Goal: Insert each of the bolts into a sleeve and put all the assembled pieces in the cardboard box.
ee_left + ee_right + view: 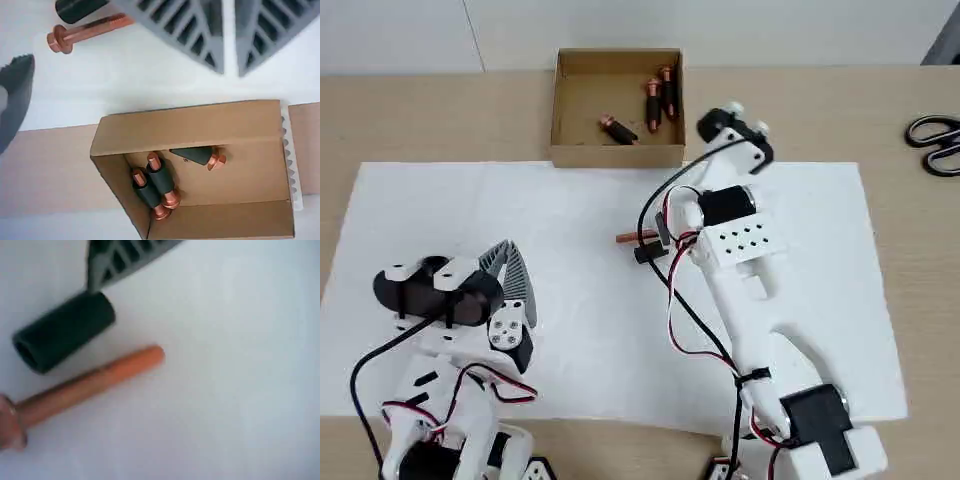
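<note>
A copper bolt (632, 237) and a black sleeve (649, 252) lie side by side on the white paper (570, 330), apart from each other. My right gripper (658, 242) hangs low over them, open, and its grey finger (125, 260) is above one end of the sleeve (62, 332), with the bolt (90, 382) lying beside it. My left gripper (508, 262) rests at the lower left with its fingers (190, 30) shut on nothing. The cardboard box (565, 110) at the back holds three assembled pieces (155, 187).
Scissors (935, 143) lie on the bare table at the far right. The box stands just beyond the far edge of the paper. The right arm (750, 300) stretches across the right half of the paper.
</note>
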